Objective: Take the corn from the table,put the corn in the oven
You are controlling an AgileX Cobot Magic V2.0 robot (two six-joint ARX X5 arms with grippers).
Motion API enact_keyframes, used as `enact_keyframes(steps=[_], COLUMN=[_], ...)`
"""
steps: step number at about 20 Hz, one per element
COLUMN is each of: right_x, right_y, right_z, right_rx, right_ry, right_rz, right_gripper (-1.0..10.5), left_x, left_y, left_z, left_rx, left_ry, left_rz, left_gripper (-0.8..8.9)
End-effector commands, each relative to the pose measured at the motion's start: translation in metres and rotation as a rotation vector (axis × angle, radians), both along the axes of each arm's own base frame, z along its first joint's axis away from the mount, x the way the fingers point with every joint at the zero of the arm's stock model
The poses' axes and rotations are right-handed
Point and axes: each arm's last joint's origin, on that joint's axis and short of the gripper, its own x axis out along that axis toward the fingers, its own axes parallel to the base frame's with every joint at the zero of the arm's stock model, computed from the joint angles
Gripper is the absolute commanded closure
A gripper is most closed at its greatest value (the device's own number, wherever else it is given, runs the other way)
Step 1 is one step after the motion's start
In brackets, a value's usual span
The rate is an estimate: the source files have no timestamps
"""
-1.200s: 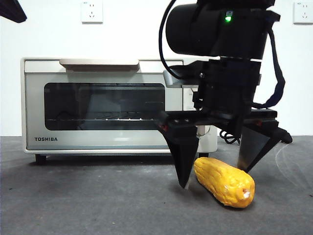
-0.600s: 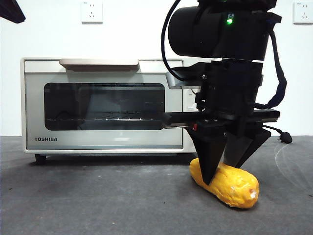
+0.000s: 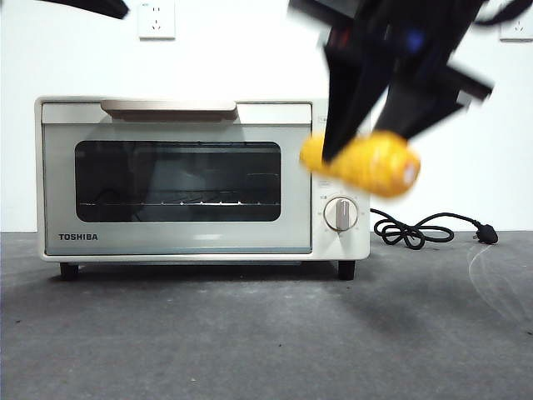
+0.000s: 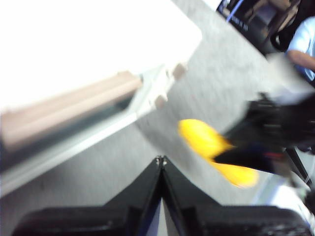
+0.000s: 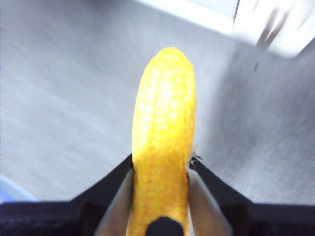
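The yellow corn (image 3: 372, 163) hangs in the air in front of the oven's knob panel, well above the table (image 3: 208, 333). My right gripper (image 3: 360, 137) comes down from the top, blurred by motion, and is shut on it. In the right wrist view the corn (image 5: 165, 132) stands between both jaws of the right gripper (image 5: 162, 166). The cream TOSHIBA oven (image 3: 175, 242) stands at the left with its door closed. My left gripper (image 4: 161, 160) is shut and empty, above the oven's beige handle (image 4: 69, 105); it also sees the corn (image 4: 202, 137).
A black power cord (image 3: 420, 229) lies coiled on the table to the right of the oven. A round knob (image 3: 340, 214) sits just below the raised corn. The left arm shows as a dark tip (image 3: 87, 7) at the top left.
The right gripper closed on the corn on the table, then lifted it up and slightly left to knob height. The left arm's tip has moved further into view.
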Motion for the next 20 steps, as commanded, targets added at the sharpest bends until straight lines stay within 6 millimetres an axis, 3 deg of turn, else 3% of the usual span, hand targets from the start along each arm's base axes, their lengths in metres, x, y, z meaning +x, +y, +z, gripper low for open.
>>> enact_keyframes(steps=[1,6,13,16,20], right_x=[-0.013,-0.036,-0.043,-0.043,-0.043], right_y=[-0.012,-0.034,-0.041,-0.041,-0.041], right_z=[0.023,0.047,0.048,0.048,0.049], right_rx=[0.079,0.144,0.12,0.12,0.122], right_ry=[-0.054,-0.101,-0.078,-0.078,-0.086], right_rz=[-0.017,-0.032,-0.032,-0.032,-0.033], right_gripper=[9.6,9.6,9.6,9.6,9.6], left_x=[0.014,0.044,0.081,0.088,0.09], left_y=[-0.005,-0.013,-0.023,-0.029,-0.034], left_z=[-0.003,-0.017,-0.009,-0.011,-0.028], left_rx=[-0.018,0.008,0.069,0.14,0.256], left_ry=[-0.028,-0.015,0.015,0.05,0.108], left_rz=[0.0,0.072,0.123,0.115,0.105], left_gripper=[8.19,8.19,8.19,8.19,8.19])
